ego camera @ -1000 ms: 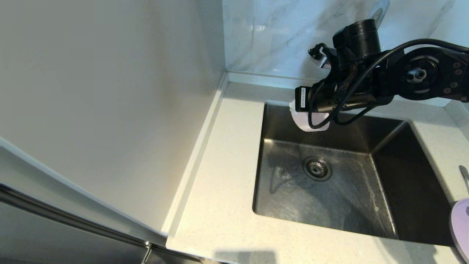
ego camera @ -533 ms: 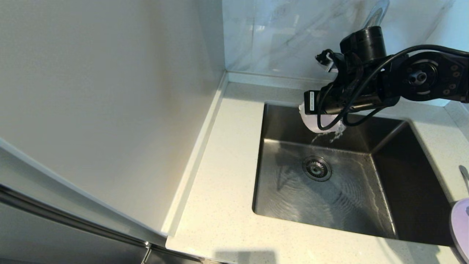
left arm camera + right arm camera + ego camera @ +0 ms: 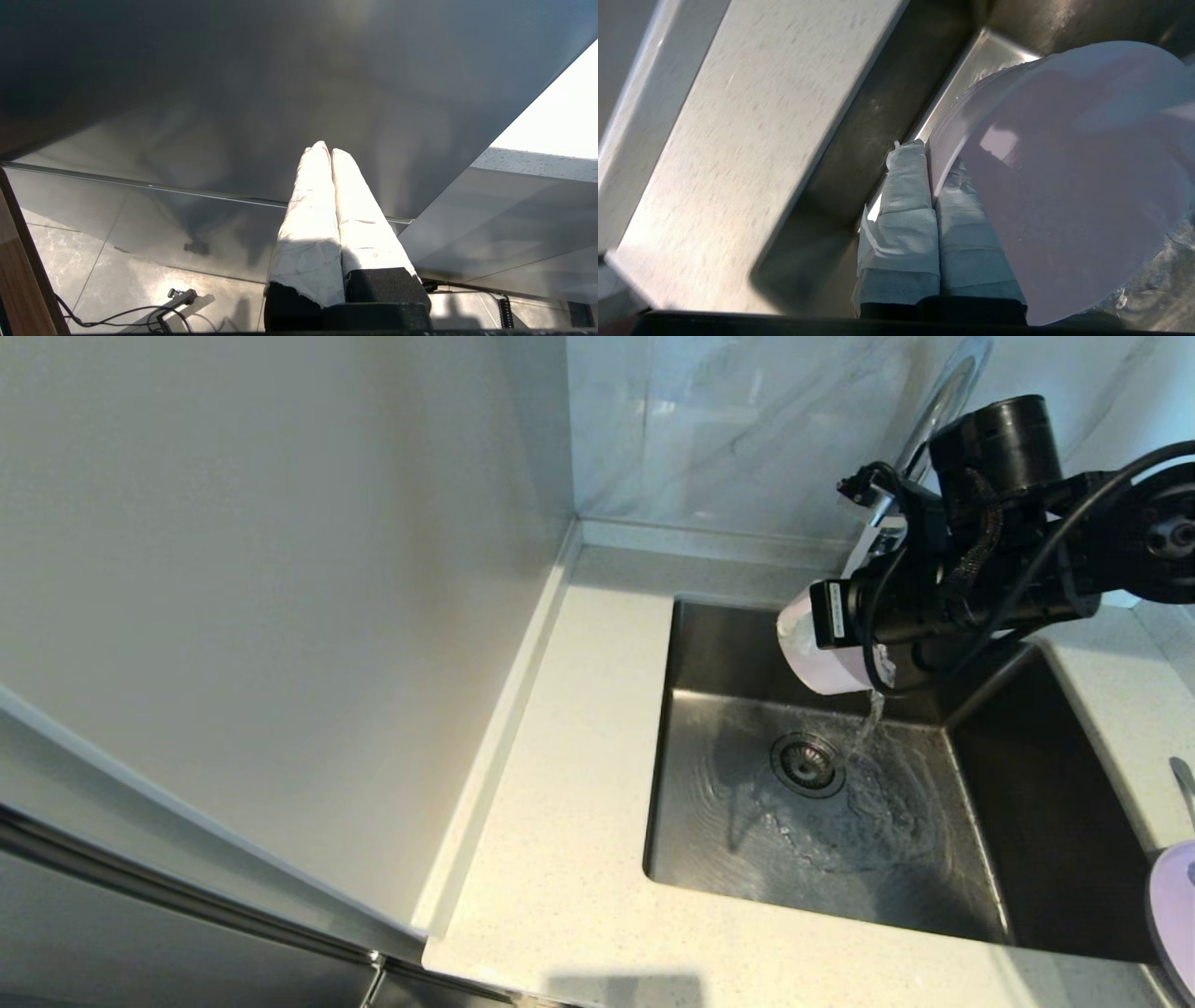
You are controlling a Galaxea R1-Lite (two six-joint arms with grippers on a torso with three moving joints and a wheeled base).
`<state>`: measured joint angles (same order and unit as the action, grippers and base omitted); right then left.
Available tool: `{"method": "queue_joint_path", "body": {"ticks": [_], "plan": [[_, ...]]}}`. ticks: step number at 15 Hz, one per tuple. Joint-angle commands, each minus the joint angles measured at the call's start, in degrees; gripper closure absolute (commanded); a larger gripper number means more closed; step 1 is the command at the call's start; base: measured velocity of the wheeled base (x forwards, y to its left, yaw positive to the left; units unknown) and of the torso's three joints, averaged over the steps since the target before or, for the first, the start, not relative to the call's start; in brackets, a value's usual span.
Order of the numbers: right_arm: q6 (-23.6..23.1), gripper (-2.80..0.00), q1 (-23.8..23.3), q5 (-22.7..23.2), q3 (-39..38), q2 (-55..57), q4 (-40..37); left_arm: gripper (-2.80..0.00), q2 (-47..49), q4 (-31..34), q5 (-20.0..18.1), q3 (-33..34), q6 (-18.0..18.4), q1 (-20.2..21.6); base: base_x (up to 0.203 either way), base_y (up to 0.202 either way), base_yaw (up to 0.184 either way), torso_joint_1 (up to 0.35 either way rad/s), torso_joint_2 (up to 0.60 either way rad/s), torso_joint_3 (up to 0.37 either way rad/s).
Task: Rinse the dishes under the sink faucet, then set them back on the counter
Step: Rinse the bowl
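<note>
Item: pink bowl (image 3: 822, 658), tipped and pouring over the far side of the sink (image 3: 934, 887), rim pinched in my right gripper (image 3: 931, 186) closed jaws; I judge wet-rim slippage the risk.

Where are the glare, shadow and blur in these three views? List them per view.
Head view: bright glare on the shiny chrome gooseneck faucet; a shadow darkens the brushed stainless-steel sink's right side. Left wrist view: sun overexposes the shut left gripper's fingers. Right wrist view: the cream speckled counter smears with blur; a highlight sits on the small pale-pink bowl.
</note>
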<state>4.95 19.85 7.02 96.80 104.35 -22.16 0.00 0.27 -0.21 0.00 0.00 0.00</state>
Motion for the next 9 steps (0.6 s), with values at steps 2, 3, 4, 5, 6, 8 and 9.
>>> {"method": "queue_joint_path", "body": {"ticks": [2,3,4,5,6,8,9], "plan": [[-0.47,0.0,0.02,5.39,-7.14,-7.97,-0.08,0.0,0.0,0.0,0.03,0.0,0.0,0.0,0.0,0.0,0.0,0.0,0.0,0.0],[-0.23,0.0,-0.04,6.6,-8.07,-8.45,-0.02,0.0,0.0,0.0,-0.04,0.0,0.0,0.0,0.0,0.0,0.0,0.0,0.0,0.0],[-0.01,0.0,-0.1,7.68,-8.88,-8.57,0.09,0.0,0.0,0.0,-0.03,0.0,0.0,0.0,0.0,0.0,0.0,0.0,0.0,0.0],[1.41,0.0,-0.56,8.13,-9.24,-8.63,0.16,0.0,0.0,0.0,-0.06,0.0,0.0,0.0,0.0,0.0,0.0,0.0,0.0,0.0],[3.81,0.0,-0.85,8.68,-9.15,-8.54,0.21,0.0,0.0,0.0,-0.06,0.0,0.0,0.0,0.0,0.0,0.0,0.0,0.0,0.0],[8.36,0.0,-3.24,10.96,-8.77,-8.25,0.27,0.0,0.0,0.0,0.03,0.0,0.0,0.0,0.0,0.0,0.0,0.0,0.0,0.0],[10.62,0.0,-4.76,11.96,-8.41,-8.02,0.28,0.0,0.0,0.0,0.03,0.0,0.0,0.0,0.0,0.0,0.0,0.0,0.0,0.0]]}}
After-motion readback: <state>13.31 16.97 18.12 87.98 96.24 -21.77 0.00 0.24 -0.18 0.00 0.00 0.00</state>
